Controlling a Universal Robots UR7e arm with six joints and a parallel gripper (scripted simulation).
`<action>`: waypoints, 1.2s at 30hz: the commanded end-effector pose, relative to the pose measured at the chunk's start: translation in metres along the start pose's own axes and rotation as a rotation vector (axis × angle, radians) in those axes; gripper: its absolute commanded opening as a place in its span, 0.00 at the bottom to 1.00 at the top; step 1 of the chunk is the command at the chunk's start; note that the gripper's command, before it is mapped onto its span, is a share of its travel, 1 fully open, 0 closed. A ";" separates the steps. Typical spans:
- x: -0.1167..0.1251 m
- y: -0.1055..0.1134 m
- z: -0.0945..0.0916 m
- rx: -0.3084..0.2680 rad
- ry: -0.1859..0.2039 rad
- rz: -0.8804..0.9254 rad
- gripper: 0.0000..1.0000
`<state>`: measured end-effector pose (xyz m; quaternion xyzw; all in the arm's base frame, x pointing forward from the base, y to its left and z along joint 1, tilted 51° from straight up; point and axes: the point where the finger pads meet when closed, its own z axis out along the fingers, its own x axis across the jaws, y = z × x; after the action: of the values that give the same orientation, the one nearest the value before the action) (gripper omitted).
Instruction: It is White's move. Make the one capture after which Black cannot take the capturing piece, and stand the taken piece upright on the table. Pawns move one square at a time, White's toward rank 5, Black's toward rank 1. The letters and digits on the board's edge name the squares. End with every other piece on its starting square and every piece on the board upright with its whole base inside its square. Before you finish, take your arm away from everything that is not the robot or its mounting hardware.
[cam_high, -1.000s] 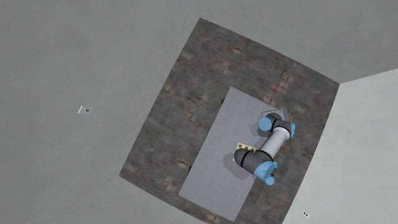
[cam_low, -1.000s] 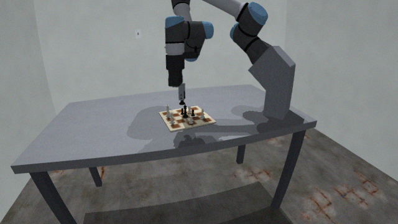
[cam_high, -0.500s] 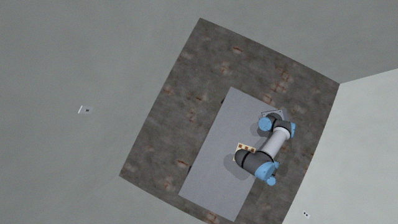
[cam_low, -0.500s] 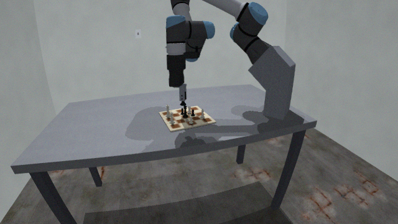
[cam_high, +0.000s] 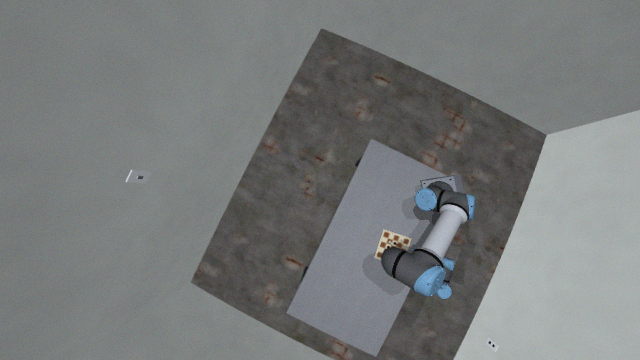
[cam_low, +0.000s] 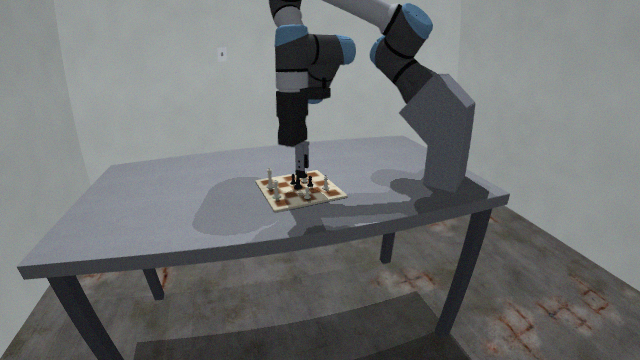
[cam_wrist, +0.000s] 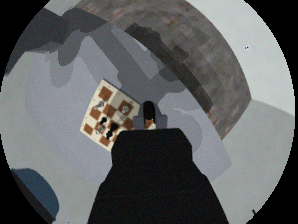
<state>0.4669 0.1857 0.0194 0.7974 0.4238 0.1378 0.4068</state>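
The small chessboard (cam_low: 300, 190) lies on the grey table and also shows in the top view (cam_high: 392, 243) and in the wrist view (cam_wrist: 109, 115). White pieces stand at the left (cam_low: 269, 176), the front left (cam_low: 275, 189) and the right (cam_low: 326, 182). Black pieces (cam_low: 298, 184) stand near the middle. My gripper (cam_low: 301, 167) hangs straight down over the far part of the board. It is shut on a small dark chess piece (cam_wrist: 148, 115), held upright a little above the squares. The piece's type is too small to tell.
The arm's grey base pedestal (cam_low: 440, 135) stands on the table to the right of the board. The arm's upper links reach over the board and hide part of it in the top view.
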 end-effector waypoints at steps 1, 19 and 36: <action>0.001 -0.001 0.000 -0.001 -0.002 0.013 0.00; 0.002 -0.001 0.012 -0.001 -0.003 0.013 0.00; 0.002 -0.001 0.079 -0.001 -0.003 0.013 0.00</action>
<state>0.5045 0.1501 -0.0245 0.8010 0.4170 0.1371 0.4070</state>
